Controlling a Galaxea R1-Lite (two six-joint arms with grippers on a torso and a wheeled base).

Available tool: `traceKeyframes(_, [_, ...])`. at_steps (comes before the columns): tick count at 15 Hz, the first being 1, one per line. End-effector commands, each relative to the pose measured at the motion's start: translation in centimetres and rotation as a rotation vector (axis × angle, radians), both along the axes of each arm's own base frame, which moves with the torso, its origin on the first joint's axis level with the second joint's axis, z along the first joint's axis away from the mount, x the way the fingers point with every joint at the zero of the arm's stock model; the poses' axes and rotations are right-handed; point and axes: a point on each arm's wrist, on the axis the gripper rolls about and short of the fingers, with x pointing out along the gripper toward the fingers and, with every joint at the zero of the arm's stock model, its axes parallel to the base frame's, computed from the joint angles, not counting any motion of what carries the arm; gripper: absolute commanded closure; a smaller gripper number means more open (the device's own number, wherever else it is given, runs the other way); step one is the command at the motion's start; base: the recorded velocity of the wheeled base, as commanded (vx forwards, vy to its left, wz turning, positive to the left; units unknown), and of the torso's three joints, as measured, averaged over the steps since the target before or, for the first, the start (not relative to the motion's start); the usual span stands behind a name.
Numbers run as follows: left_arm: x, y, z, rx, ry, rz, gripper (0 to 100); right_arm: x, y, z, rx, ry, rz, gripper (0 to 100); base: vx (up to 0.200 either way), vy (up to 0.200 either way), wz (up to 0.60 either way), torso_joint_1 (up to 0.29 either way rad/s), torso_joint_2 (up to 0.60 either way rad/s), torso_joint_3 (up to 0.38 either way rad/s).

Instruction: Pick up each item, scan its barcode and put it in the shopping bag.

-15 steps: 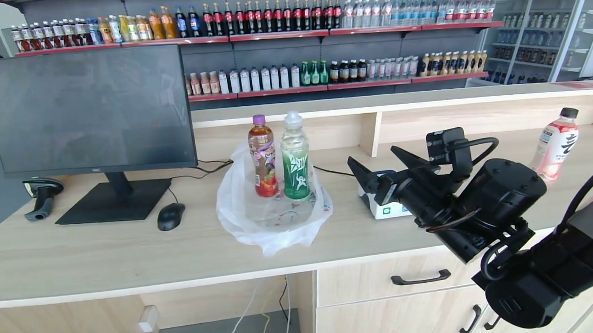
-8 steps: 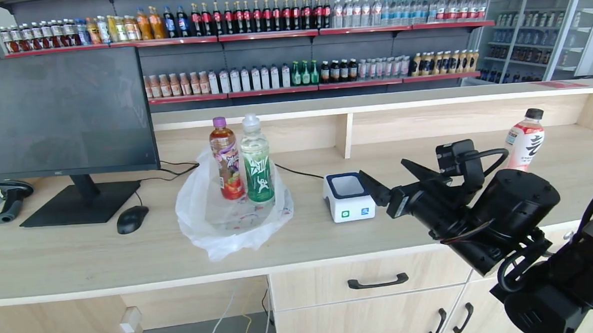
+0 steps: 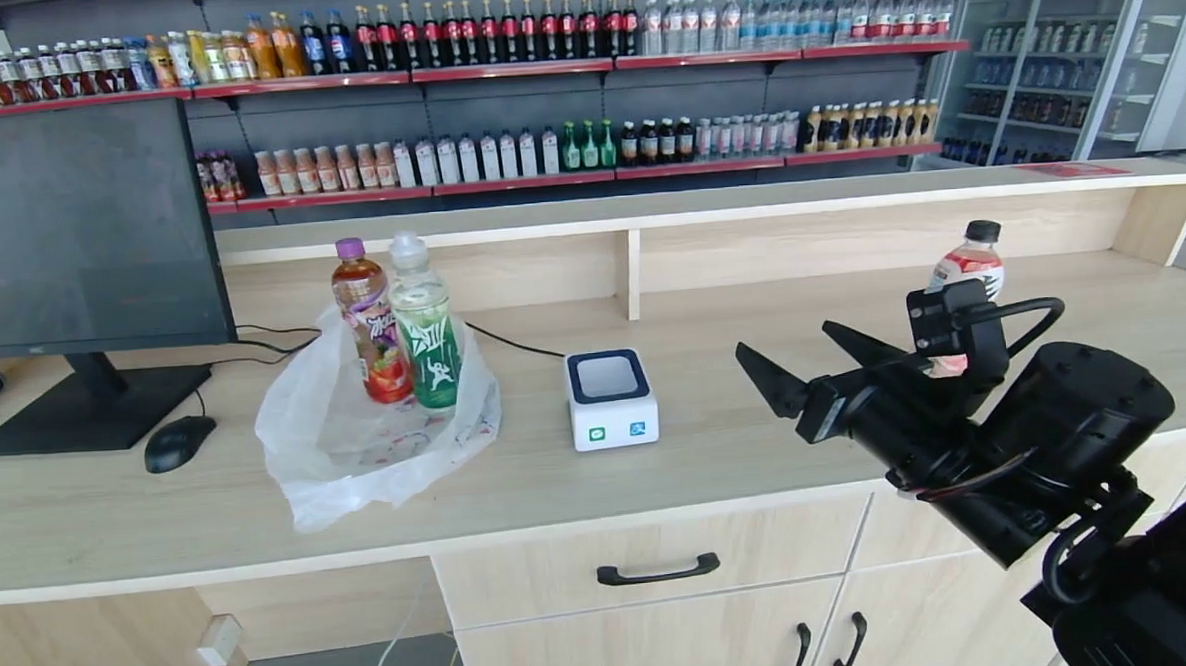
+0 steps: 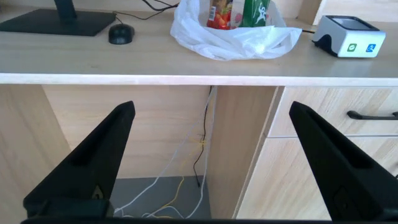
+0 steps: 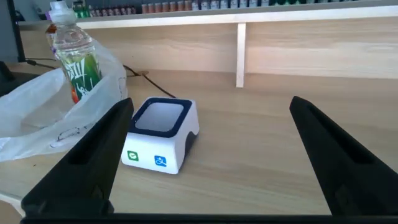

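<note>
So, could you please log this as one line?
bag: red bottle, green bottle | black-capped bottle: on counter | scanner: beside bag | left gripper: open, empty | right gripper: open, empty

Bright, even light (brightest at right), soft shadows, wide-angle bowing at edges.

A dark monitor (image 3: 78, 225) stands at the left end of the pale wood worktop (image 3: 699, 458), a black mouse (image 3: 179, 443) just beside its base. Under the worktop are drawers (image 3: 762, 541) with black handles (image 3: 658, 572) and an open bay with hanging cables (image 4: 206, 124). Behind, red-edged shelves (image 3: 542, 70) hold rows of bottled drinks, a glass-door cooler (image 3: 1062, 62) at their right.
</note>
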Motion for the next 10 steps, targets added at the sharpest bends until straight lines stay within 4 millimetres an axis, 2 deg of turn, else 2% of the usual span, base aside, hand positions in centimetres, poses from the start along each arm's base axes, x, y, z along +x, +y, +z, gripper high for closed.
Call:
traceKeyframes(1, [0.00, 0.00, 0.00, 0.000, 0.000, 0.001, 0, 0.41, 0.12, -0.30, -0.001, 0.006, -0.003, 0, 0.000, -0.200, 0.00, 0.002, 0.00, -0.002])
traceKeyframes(10, [0.00, 0.00, 0.00, 0.001, 0.000, 0.000, 0, 0.58, -0.42, -0.66, -0.007, 0.020, -0.021, 0, 0.000, -0.200, 0.00, 0.000, 0.00, 0.001])
